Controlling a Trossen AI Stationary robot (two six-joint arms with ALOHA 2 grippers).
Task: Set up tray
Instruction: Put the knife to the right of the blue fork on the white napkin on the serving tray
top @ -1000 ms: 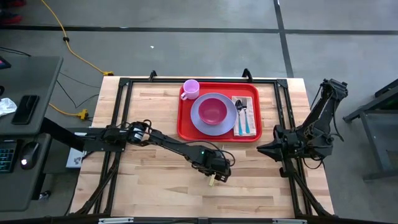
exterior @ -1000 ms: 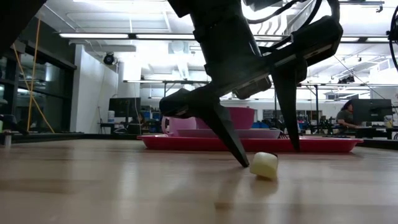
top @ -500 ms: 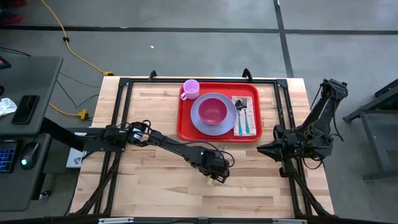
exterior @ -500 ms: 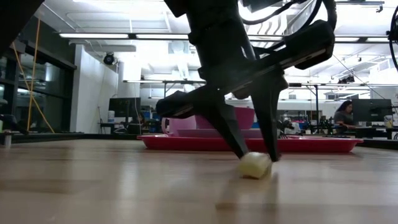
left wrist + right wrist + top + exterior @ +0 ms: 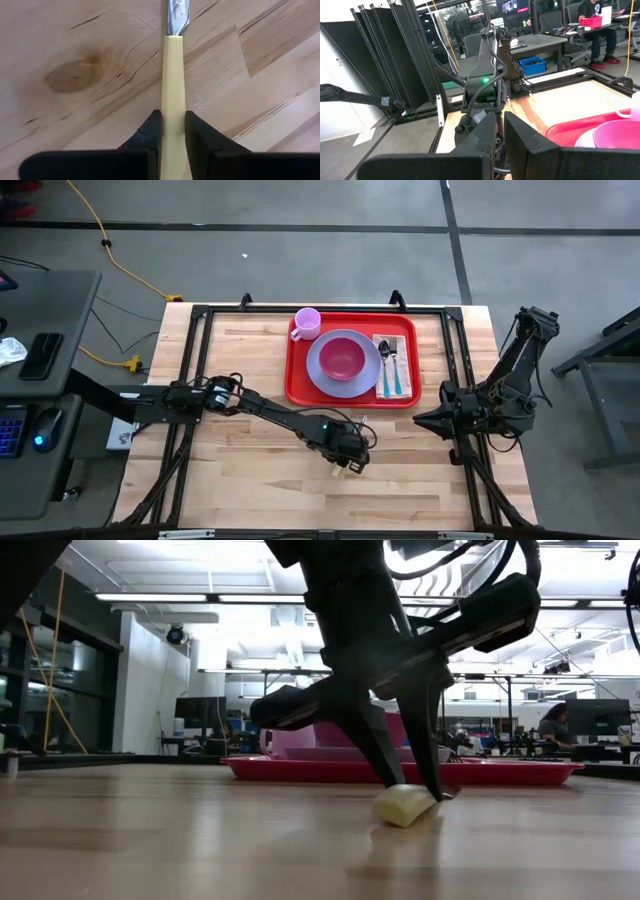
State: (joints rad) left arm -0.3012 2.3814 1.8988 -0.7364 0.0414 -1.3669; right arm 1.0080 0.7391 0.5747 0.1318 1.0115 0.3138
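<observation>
1. Red plastic tray (image 5: 296, 385) sits at the far centre of the wooden table (image 5: 240, 480). It carries a pink cup (image 5: 307, 322) at its far left corner, a lavender plate (image 5: 322, 368) with a pink bowl (image 5: 343, 358) on it in the middle, and a tan napkin (image 5: 403, 365) on its right side with a spoon (image 5: 385, 360) and a blue-handled utensil (image 5: 396, 370) lying on it.
2. Left end effector (image 5: 348, 463) is low over the table, nearer than the tray and apart from it. Its fingers (image 5: 150, 132) are pinched narrow on a knife (image 5: 173, 90): cream handle between the two pads, metal blade pointing away from the wrist.
3. Low view: handle end of the knife (image 5: 404, 805) rests on the wood between the two dark fingertips; tray (image 5: 300, 770) shows well behind it.
4. Right end effector (image 5: 420, 420) waits at the right side of the table, just nearer than the tray's right corner, fingers (image 5: 485, 132) drawn together, holding nothing.
</observation>
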